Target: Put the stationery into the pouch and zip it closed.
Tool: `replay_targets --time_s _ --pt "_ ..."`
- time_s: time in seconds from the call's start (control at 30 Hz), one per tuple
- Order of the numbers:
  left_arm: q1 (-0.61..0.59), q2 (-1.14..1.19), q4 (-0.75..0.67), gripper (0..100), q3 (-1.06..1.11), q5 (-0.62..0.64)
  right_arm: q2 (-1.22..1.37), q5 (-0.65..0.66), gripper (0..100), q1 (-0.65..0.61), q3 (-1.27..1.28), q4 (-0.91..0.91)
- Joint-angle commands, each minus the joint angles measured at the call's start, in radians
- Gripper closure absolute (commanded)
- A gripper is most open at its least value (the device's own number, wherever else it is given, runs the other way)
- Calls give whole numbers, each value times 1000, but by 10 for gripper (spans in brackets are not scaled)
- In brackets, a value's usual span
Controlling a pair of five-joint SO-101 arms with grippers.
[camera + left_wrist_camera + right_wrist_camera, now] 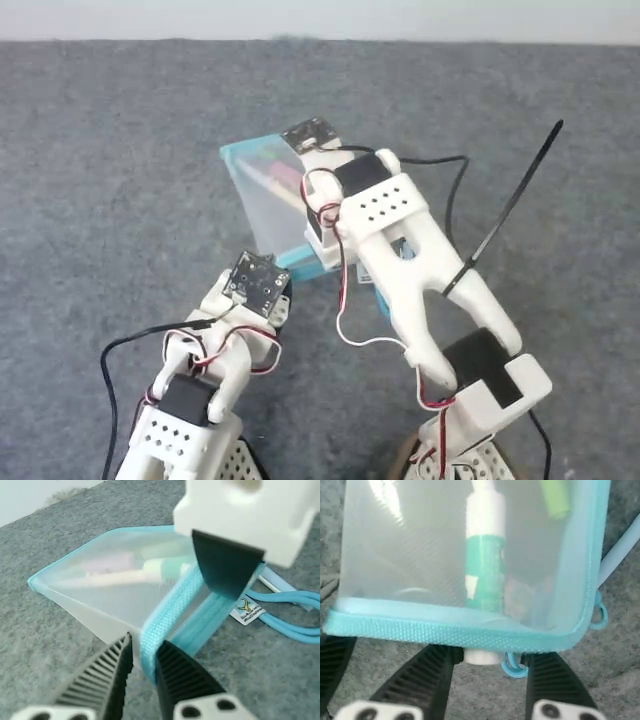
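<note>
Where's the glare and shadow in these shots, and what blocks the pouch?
High view: soft even light, hardly any shadow; the arms cover part of the pouch. Right wrist view: a glare streak on its clear wall. Left wrist view: the right arm's white casing hides one end.

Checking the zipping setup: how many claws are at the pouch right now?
2. The left claw pinches the zipper tape at one end of the pouch; the right claw sits farther along it.
</note>
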Motion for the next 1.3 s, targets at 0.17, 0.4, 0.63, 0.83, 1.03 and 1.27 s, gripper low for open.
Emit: replay_targets --time_s 0.17,0.4,0.63,0.83,1.03,1.27 --pt "46 -12 9 988 -15 -14 -231 38 786 13 -37 -4" --pt "2 -12 5 988 -19 -14 -302 78 788 15 196 -211" --pt "-18 -14 3 988 -21 -11 -481 129 789 15 339 -283" --pt "-26 -14 -9 988 -22 -8 -653 144 789 61 516 -386" --pt "-160 -14 -57 988 -28 57 -638 137 789 122 548 -403" --pt "-195 -14 -57 988 -42 87 -504 137 789 128 549 -458"
